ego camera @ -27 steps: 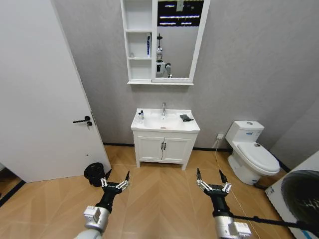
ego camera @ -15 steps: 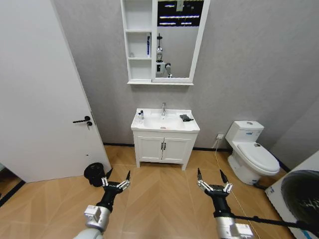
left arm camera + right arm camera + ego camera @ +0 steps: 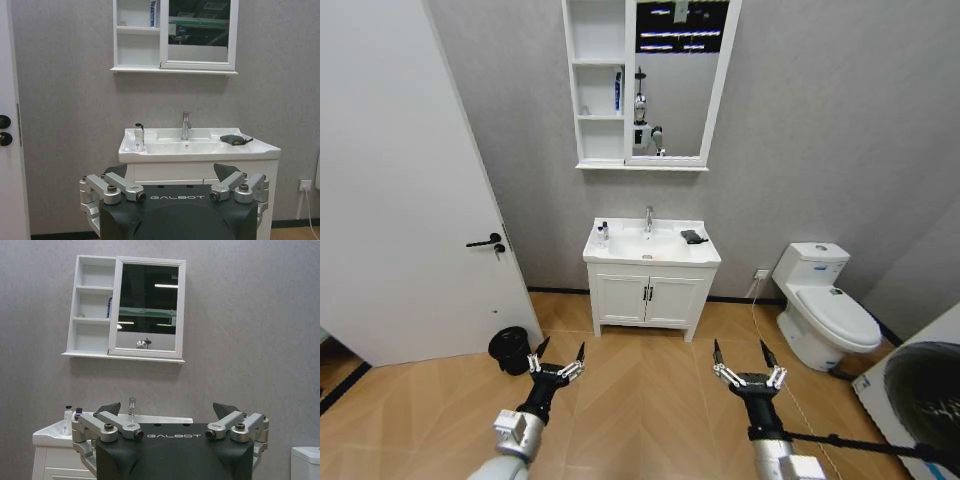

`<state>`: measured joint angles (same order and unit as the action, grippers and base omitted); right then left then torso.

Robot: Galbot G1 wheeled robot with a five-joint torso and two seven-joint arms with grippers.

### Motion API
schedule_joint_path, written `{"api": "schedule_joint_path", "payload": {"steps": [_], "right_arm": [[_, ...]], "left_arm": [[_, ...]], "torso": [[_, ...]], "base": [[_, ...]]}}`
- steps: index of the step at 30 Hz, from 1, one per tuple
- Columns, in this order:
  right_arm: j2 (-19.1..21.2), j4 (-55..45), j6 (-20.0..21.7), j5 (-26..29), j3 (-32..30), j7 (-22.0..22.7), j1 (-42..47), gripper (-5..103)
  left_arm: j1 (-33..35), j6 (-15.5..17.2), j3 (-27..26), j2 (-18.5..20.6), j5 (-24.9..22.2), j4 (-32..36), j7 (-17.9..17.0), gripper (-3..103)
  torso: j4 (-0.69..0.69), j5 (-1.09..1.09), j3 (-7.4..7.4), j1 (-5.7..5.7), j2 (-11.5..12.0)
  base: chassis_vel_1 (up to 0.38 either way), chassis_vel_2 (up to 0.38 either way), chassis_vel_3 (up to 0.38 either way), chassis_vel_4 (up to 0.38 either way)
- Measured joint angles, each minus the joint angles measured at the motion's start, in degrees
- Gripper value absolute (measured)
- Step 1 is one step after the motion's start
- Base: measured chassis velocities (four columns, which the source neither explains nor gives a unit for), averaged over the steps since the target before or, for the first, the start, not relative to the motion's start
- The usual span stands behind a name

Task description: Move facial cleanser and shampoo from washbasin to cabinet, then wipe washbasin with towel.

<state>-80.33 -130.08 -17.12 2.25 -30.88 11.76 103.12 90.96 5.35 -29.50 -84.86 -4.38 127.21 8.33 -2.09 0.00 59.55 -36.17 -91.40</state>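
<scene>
Two open metal-fingered hands (image 3: 556,362) (image 3: 747,365), glossy rectangular washbasin (image 3: 651,246), dark soft towel (image 3: 693,237)

We see even, fairly bright light from above. The cabinet (image 3: 599,85) casts a soft shadow on the wall beneath its sill, above both raised grippers. Ceiling lights glint in the mirror (image 3: 678,80). The head view bows at its edges; focus stays sharp.

cabinet (image 3: 137,37): top cut off by the left wrist view's edge
bottle (image 3: 603,233): too small in the head view to tell its kind
toilet (image 3: 305,462): cut off by the right wrist view's edge
</scene>
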Motion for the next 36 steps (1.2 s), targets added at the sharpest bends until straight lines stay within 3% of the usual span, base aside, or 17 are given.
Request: {"api": "schedule_joint_path", "payload": {"steps": [13, 36], "right_arm": [[-0.7, -0.8, -1.0, -0.3, -0.1, -0.3, 1.2, 100], [-0.6, 3.5, -0.8, -1.5, 0.8, -0.8, -1.9, 100]], "left_arm": [[-1.1, -0.6, 1.4, -0.6, 0.8, -2.0, 0.8, 98], [-3.2, -0.7, 2.7, -0.5, 2.8, -6.0, 0.9, 98]], "torso": [[0.00, 0.00, 0.00, 0.02, 0.0], [0.00, 0.00, 0.00, -0.02, 0.0]], "base": [[-0.077, 0.069, 0.078, -0.082], [-0.260, 0.257, 0.255, -0.258]]}}
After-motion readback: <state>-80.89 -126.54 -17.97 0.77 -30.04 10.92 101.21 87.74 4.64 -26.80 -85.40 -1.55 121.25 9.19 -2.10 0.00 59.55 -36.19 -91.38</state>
